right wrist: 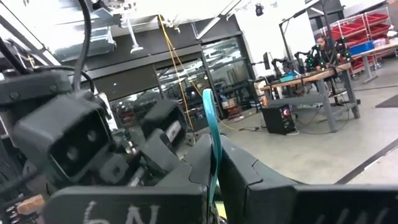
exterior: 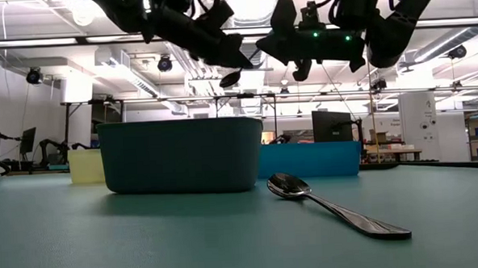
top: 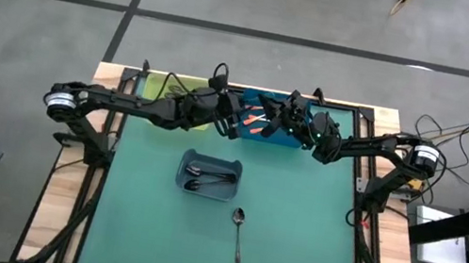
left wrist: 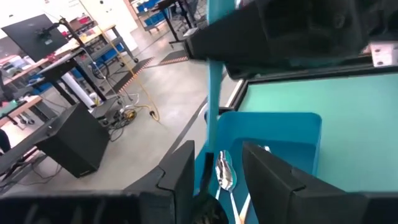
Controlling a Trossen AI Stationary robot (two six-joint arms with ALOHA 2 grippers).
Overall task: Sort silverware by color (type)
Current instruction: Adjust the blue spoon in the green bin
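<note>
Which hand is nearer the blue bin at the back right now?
Right, narrowly. The right hand hangs over the blue bin, holding a light-blue spoon. The left hand is at the bin's left end, over the orange spoons.

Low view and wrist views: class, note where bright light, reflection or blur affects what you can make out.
Low view: ceiling lamps glare behind the arms, leaving them near silhouettes; the loose spoon on the table mirrors that light. Left wrist view: the blue-handled spoon between the left pincer fingers glints; its near parts blur. Right wrist view: the right pincer is soft, the room sharper.
</note>
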